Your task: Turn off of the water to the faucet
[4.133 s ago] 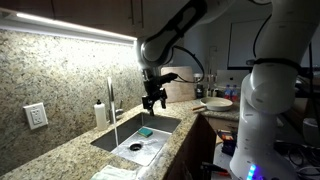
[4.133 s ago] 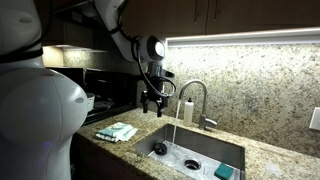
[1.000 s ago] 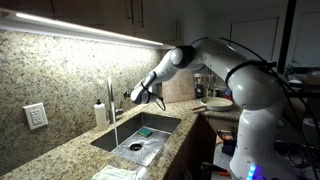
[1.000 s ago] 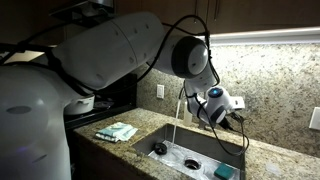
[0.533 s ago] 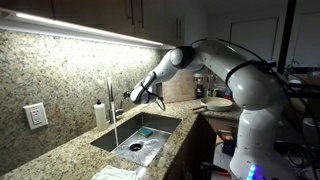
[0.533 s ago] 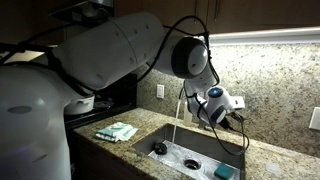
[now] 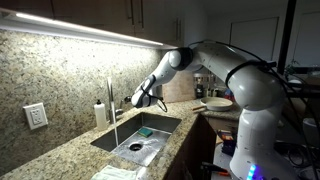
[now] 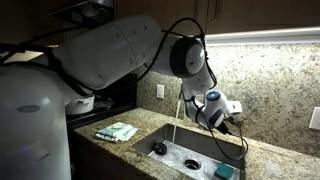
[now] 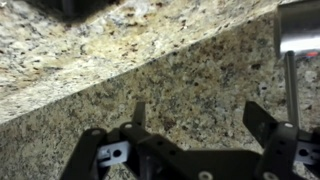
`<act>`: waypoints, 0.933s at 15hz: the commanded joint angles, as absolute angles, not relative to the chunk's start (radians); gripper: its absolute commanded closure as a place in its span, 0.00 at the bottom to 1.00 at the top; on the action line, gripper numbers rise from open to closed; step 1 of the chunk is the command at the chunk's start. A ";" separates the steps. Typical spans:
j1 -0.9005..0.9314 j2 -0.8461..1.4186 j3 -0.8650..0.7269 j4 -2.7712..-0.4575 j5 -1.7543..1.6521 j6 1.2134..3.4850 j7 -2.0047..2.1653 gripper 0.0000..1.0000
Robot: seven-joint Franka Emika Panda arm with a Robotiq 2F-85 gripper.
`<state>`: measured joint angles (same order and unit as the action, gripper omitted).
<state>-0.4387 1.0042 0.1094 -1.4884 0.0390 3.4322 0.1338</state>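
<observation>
The water (image 7: 115, 128) ran in a thin, pale, straight stream (image 8: 177, 122) from the bent spout of the faucet (image 7: 110, 94) down into the sink (image 7: 165, 128), and it showed in both exterior views, falling beside the arm. The faucet stood at the back edge of the sink, against the speckled granite wall, with a white soap dispenser (image 7: 100, 113) just beside it. The claw (image 7: 141, 100) hung near the faucet, above the sink's back rim, on the side away from the dispenser. In the wrist view the claw (image 9: 200, 118) stood wide, its two dark fingers (image 9: 137, 113) well apart with only granite between them. A chrome part of the faucet (image 9: 297, 28) sat at the upper right, beyond the right-hand finger and not between the two. A green sponge (image 7: 146, 131) lay in the sink's far end. The granite tabletop (image 7: 60, 160) ran around the sink. In an exterior view a folded greenish cloth (image 8: 117, 131) lay on the tabletop beside the sink, and a wall outlet (image 7: 36, 116) sat on the granite well apart from the faucet.
</observation>
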 commanded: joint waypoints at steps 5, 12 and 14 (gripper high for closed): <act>-0.417 0.968 0.095 -1.517 0.052 3.464 0.140 0.00; -0.441 0.938 0.181 -1.494 0.029 3.454 0.147 0.00; -0.447 0.926 0.190 -1.511 0.042 3.453 0.152 0.00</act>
<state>-0.4207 0.9683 0.1647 -1.4556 0.0380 3.4533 0.1342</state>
